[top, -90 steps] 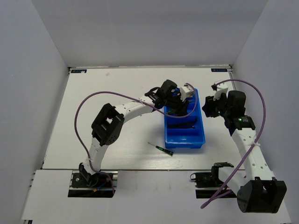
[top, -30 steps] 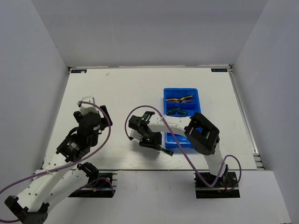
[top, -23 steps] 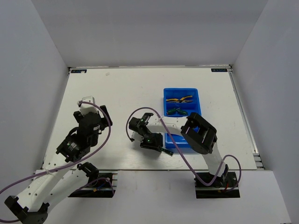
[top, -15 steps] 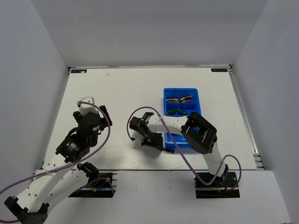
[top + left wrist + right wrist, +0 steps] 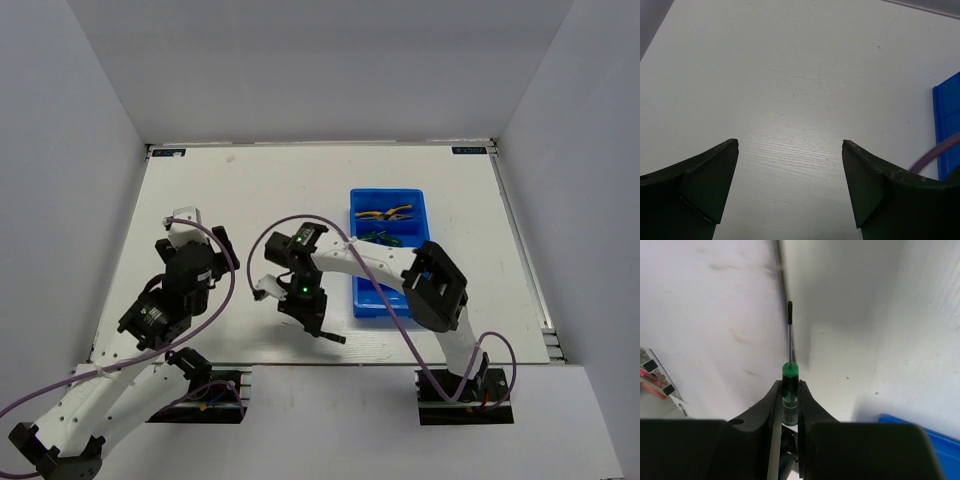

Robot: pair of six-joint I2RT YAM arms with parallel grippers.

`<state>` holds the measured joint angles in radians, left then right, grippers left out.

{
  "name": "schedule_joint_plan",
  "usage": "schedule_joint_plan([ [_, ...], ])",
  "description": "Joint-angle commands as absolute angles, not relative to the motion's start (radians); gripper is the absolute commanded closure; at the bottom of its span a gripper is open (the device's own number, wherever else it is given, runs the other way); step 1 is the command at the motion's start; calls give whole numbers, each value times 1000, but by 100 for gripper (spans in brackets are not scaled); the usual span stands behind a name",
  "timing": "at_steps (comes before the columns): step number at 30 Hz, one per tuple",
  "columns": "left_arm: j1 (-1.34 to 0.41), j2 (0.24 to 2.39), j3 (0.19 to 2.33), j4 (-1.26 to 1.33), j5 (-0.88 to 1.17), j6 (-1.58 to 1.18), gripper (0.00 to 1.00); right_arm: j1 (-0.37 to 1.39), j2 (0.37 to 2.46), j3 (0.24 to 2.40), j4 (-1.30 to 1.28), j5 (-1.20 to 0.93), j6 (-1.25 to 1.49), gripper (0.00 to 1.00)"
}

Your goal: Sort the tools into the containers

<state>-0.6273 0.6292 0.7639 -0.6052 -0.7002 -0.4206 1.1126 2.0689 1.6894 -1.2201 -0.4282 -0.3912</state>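
Right gripper [image 5: 789, 390] is clamped on the thin dark screwdriver [image 5: 790, 335] (shaft protruding), lower centre of the top view, left of the blue tray [image 5: 388, 192] edge. Left gripper [image 5: 790, 165] jaws stand wide over open table [image 5: 790, 75], lower left.

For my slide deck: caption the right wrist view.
Right gripper clamps the thin screwdriver by its handle, shaft pointing away, blue tray corner at lower right.
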Motion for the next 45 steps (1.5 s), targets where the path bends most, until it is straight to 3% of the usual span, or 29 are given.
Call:
schedule_joint_plan([
  [1,-624,620,765,-595,-713,-430,6,1109,1953,1789,-1357,-542,-475,100],
  [8,-624,620,765,-595,-713,-430,6,1097,1862,1819,-1403,-6,-433,100],
  [16,-624,620,765,-595,-713,-420,6,1003,1666,1534,-1241,394,-552,100],
  [26,-624,620,756,-584,-704,-420,6,839,1442,1165,-1016,101,-911,100],
  [33,-624,620,756,-575,-695,-411,6,804,1448,1112,-987,9,-991,100],
  [37,-624,629,756,-566,-677,-402,4,802,1474,1133,-960,12,-973,81],
  [40,-624,629,756,-566,-666,-393,4,801,1493,1167,-979,9,-954,75],
  [41,-624,638,756,-566,-666,-393,3,798,1494,1170,-982,11,-950,67],
  [45,-624,638,756,-566,-657,-393,3,784,1486,1193,-989,11,-927,63],
])
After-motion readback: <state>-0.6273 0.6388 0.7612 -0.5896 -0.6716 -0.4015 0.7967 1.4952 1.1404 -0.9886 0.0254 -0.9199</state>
